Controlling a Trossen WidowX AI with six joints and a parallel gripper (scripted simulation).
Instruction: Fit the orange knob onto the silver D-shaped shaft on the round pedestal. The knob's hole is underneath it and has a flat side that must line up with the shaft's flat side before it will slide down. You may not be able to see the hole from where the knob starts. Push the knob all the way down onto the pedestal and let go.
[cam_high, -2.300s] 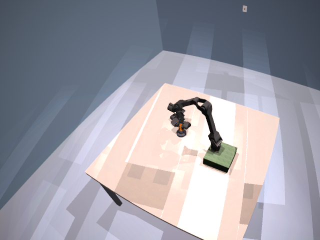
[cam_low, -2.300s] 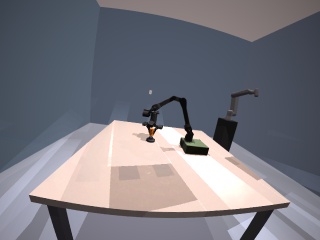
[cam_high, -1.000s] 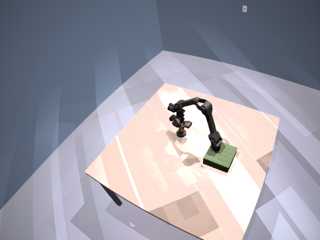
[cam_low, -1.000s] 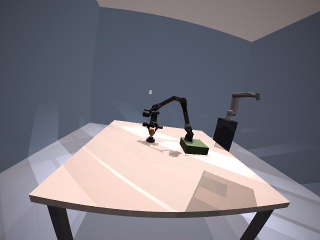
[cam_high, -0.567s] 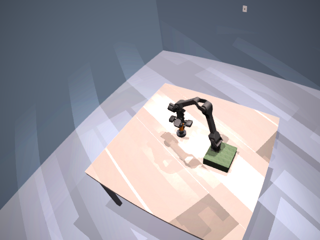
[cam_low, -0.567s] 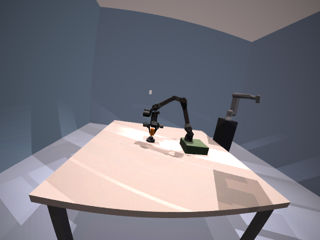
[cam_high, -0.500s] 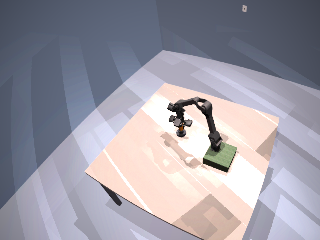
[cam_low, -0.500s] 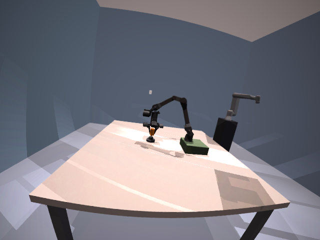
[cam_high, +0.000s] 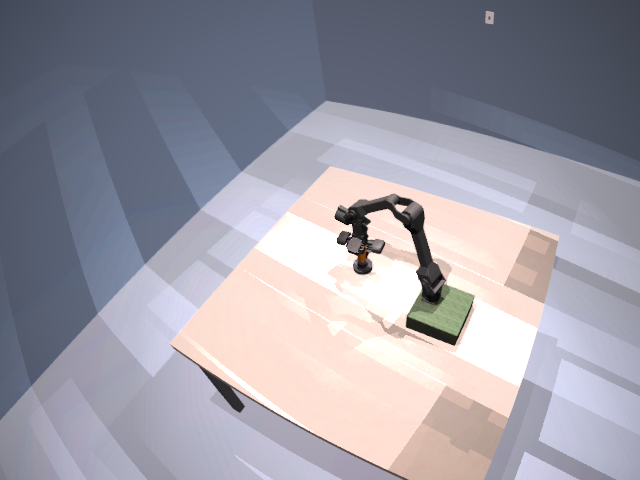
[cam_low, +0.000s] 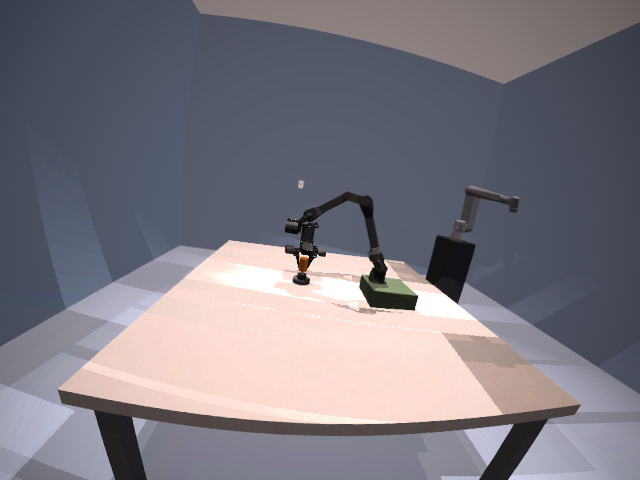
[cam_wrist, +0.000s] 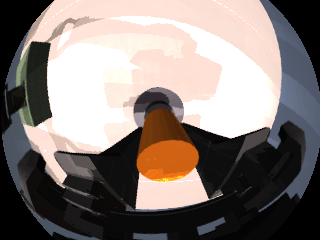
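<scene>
Gripper fingers of black plastic or metal (cam_high: 362, 251) (cam_low: 305, 260) (cam_wrist: 162, 162), roughly half open, clamp the sides of a tall orange cylindrical knob (cam_high: 362, 255) (cam_low: 303, 264) (cam_wrist: 167, 160) above a round dark pedestal (cam_high: 362, 267) (cam_low: 301, 280) (cam_wrist: 174, 106), on the part of the pale wooden table (cam_high: 289, 330) (cam_low: 310, 361) (cam_wrist: 200, 65) nearer its far edge than its front edge. Gripped by its sides, the knob keeps its underside free for the silver D-shaped shaft, which is hidden from sight. It stands nearly upright, presumably so the hole can meet the shaft squarely; whether the flat sides agree cannot be told. Between the table's middle and its right edge, a green block (cam_high: 449, 310) (cam_low: 391, 293) (cam_wrist: 36, 82) carries the arm's base, leaving the arm room to reach over and, probably, turn and press downward.
</scene>
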